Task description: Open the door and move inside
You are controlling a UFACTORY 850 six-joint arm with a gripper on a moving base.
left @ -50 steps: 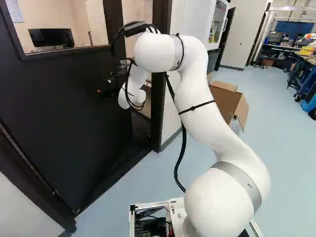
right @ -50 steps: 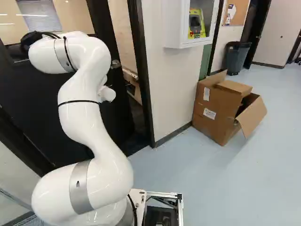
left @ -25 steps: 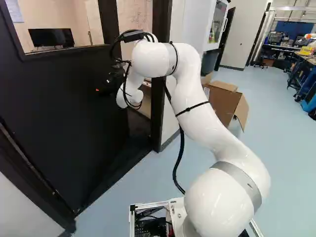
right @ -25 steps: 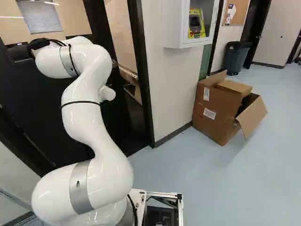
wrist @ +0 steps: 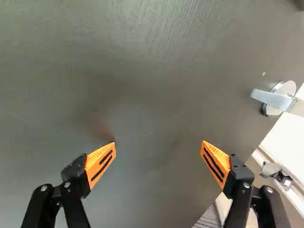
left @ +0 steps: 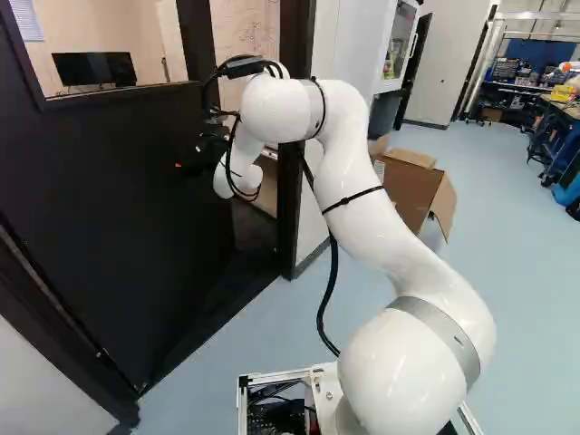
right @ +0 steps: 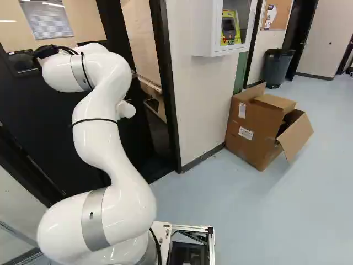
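black door [left: 100, 208] ajar, open fingers [left: 179, 165], possibly touching

Arm [right: 96, 121] left of middle, rising from its joint at the foot, bent over in front of the dark door [right: 33, 121]. Blind [right: 47, 19] visible through the door's window. Door's ajar: gap between its edge and the frame [right: 165, 83], room showing through. Wall [right: 201, 105] right of the frame, white cabinet [right: 205, 33] mounted on it, yellow unit [right: 230, 27] inside. Cardboard box [right: 253, 132] on the floor [right: 237, 210] by the wall, flaps open. Farther back: grey bin [right: 277, 67], pinboard [right: 277, 14] above it. Base rail [right: 193, 228] at the foot, just beside the arm's joint.
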